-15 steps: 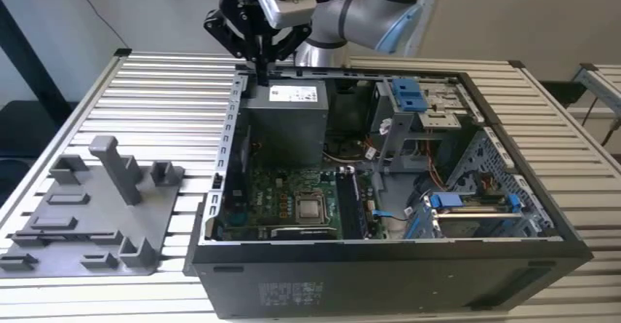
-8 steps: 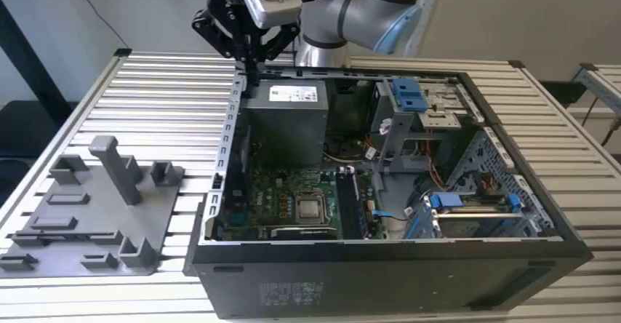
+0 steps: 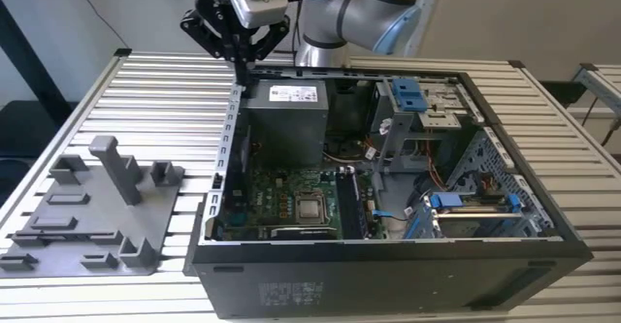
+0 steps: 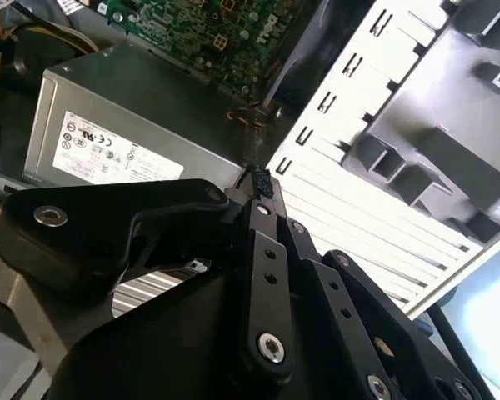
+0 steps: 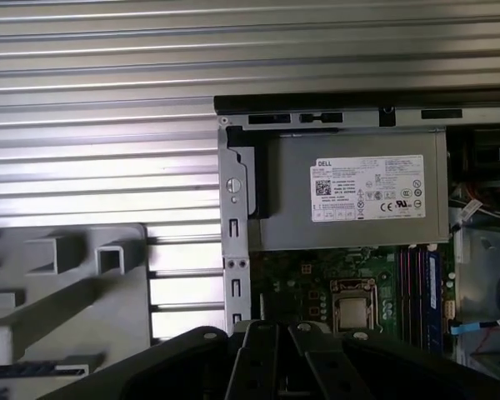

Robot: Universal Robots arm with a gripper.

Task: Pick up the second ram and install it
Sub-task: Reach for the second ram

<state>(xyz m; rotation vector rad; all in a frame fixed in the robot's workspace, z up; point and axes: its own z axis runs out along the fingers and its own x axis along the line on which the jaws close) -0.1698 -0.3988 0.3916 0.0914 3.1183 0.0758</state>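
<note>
We find the second ram (image 3: 356, 203), a long, thin, dark memory stick, standing on edge in a holder on the grey fixture plate. It sits outside the computer case. In the first wrist view the second ram (image 5: 432, 287) shows as a narrow strip at the lower left. We cannot tell whether it is fully seated.

It is well apart from the fingers, which are near the grey metal power supply box with a white label (image 3: 286, 119). The black gripper (image 3: 241, 62) hangs with its fingers pressed together above the far corner of the open black computer case (image 3: 388, 272), and the power supply lies just beside and below them. In the second wrist view the gripper (image 4: 258, 179) points at the case wall beside that box.

The grey plastic fixture plate (image 3: 97, 228) with its tall grey post (image 3: 116, 166) rests on the slatted silver table (image 3: 165, 97), well apart from the fingers, outside the case.
</note>
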